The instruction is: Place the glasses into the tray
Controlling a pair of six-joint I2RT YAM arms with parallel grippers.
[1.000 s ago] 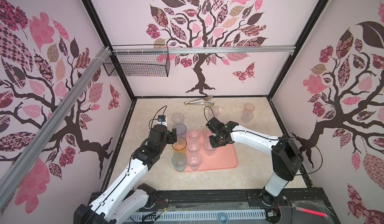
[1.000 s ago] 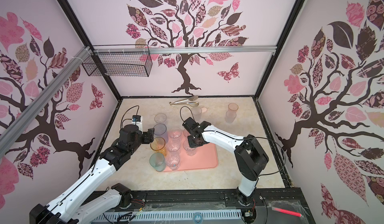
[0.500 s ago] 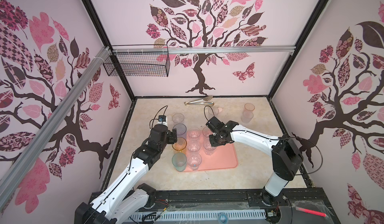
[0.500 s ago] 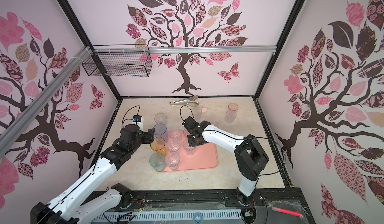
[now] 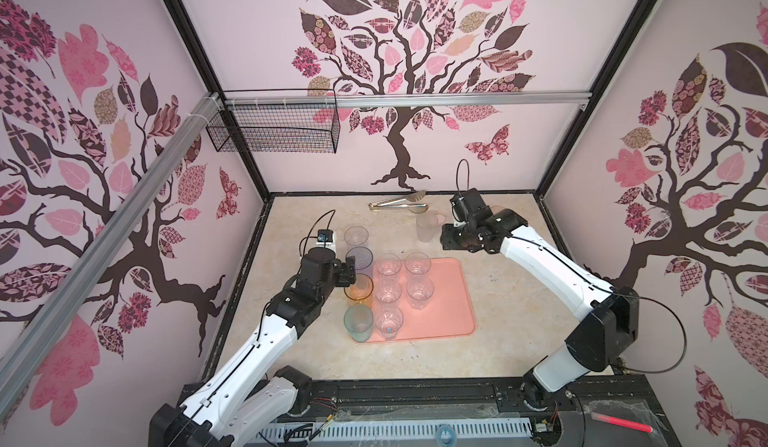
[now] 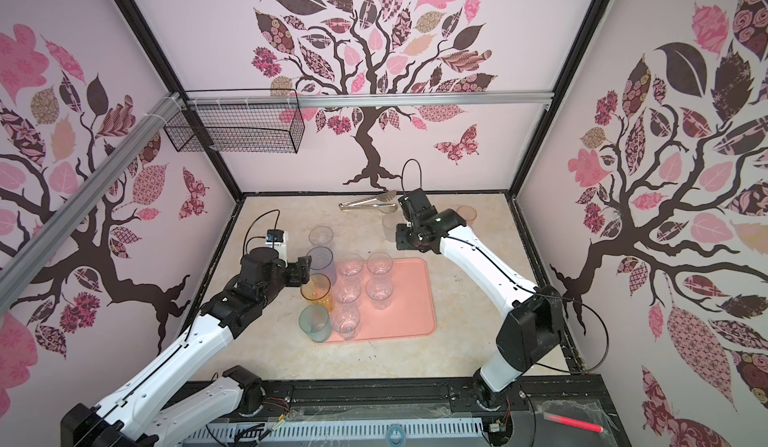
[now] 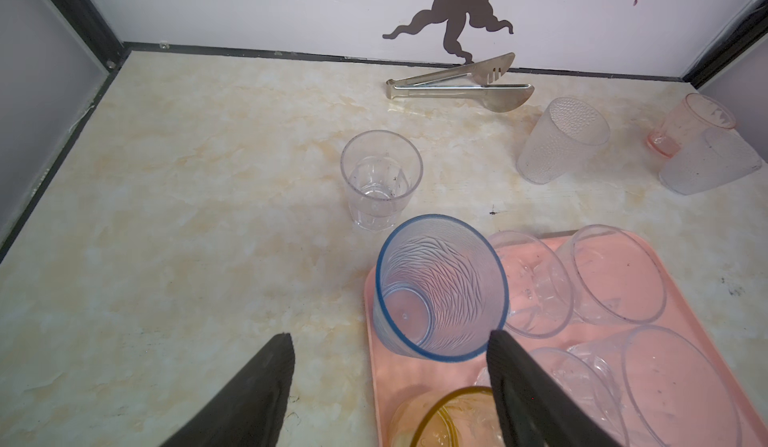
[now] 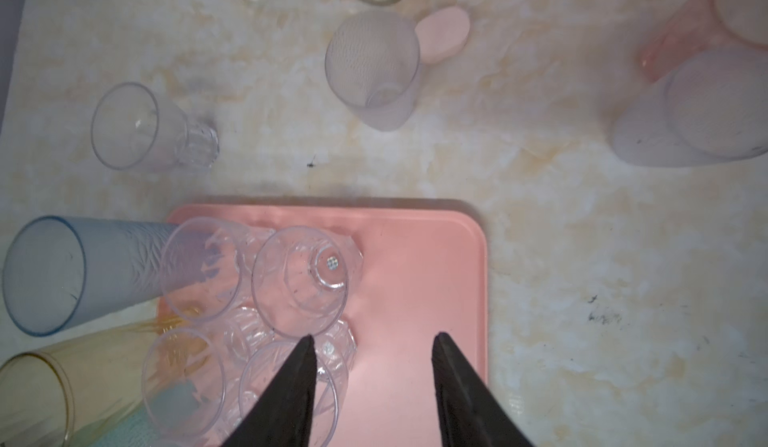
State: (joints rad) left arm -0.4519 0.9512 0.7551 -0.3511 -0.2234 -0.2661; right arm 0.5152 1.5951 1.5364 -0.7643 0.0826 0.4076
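Salmon-pink rectangular tray (image 5: 453, 299), flat on the table, with rounded corners and a low rim. Along its 9 o'clock edge, running from 12 towards 6 o'clock, stand a blue tumbler (image 5: 360, 258), an amber tumbler (image 5: 358, 288) and a teal tumbler (image 5: 358, 322), all upright. Five clear faceted tumblers (image 5: 388, 292) stand just beside them on the tray. Upright off the tray are a clear tumbler (image 5: 356, 236) at 11 o'clock, a frosted tumbler (image 5: 426, 228) at 12 o'clock, and a pink tumbler (image 6: 468, 212) just beside a second frosted tumbler (image 7: 706, 166) at 1 o'clock.

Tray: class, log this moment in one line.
left gripper: open, by blue glass | right gripper: open, empty | tray: partly filled | frosted glass: off tray
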